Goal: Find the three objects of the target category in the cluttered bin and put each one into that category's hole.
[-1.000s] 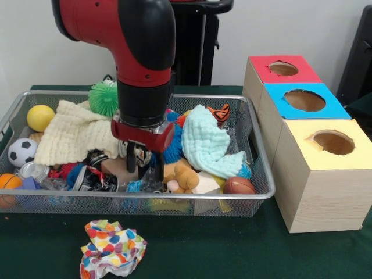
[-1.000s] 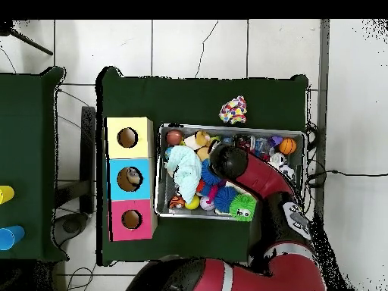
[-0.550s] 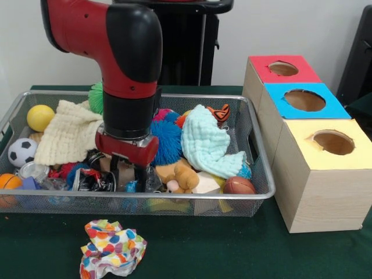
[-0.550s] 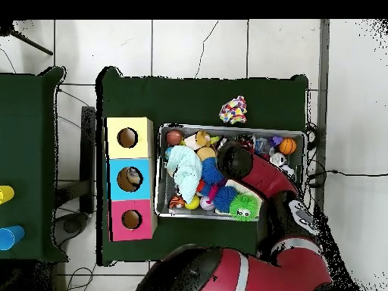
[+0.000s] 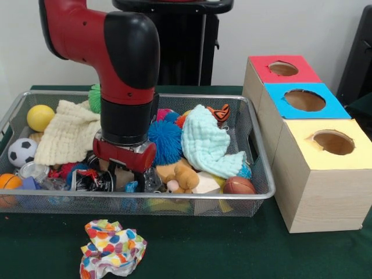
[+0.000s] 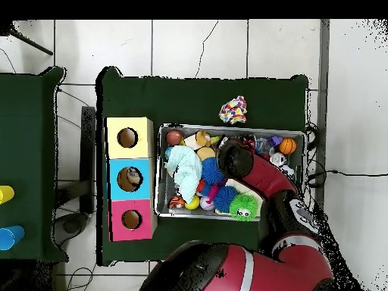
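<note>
My gripper (image 5: 127,176) is low in the wire bin (image 5: 174,197), down among the clutter at its front middle. Its fingers (image 5: 139,176) stand apart, open, with a tan block showing between them. In the overhead view the arm's black wrist (image 6: 233,158) hides the gripper. Right of the bin stand three boxes with holes: red (image 5: 283,68), blue (image 5: 304,100) and yellow (image 5: 333,142). From above, something lies inside the hole of the blue box (image 6: 127,178).
The bin holds a teal cloth (image 5: 209,142), a cream cloth (image 5: 67,133), a blue spiky ball (image 5: 165,142), a tan plush toy (image 5: 181,174), a brown football (image 5: 239,186), a yellow ball (image 5: 39,117) and a soccer ball (image 5: 22,151). A colourful crumpled cloth (image 5: 113,247) lies outside the bin.
The arm has shifted left in the front view and sunk lower into the bin, uncovering the blue spiky ball. The bin's contents look unmoved.
</note>
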Controlling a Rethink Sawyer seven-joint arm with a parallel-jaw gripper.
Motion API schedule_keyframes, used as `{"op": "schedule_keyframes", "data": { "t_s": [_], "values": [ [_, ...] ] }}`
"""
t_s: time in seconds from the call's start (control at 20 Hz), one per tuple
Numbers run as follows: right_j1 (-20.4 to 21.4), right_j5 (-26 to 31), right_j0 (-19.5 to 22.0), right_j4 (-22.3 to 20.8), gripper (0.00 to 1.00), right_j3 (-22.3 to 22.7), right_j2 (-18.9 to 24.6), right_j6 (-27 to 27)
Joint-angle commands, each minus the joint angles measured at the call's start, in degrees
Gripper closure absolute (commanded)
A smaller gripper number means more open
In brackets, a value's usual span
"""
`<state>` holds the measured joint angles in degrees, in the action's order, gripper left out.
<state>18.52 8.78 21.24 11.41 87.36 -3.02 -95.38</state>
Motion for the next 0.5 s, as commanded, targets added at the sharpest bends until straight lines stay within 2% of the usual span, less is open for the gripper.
{"op": "schedule_keyframes", "data": {
  "t_s": [0.05, 0.2, 0.25, 0.5],
  "values": [
    [-5.17, 3.65, -1.46, 0.41, 0.00, 1.73, 4.85, -8.89],
    [-5.06, 3.93, -1.28, 0.34, 0.00, 1.53, 5.16, -8.56],
    [-5.12, 4.78, -0.92, 0.40, 1.00, 1.38, 5.58, -8.17],
    [-5.52, 8.94, -0.30, -0.20, 1.00, -0.55, 6.08, -5.60]
  ]
}}
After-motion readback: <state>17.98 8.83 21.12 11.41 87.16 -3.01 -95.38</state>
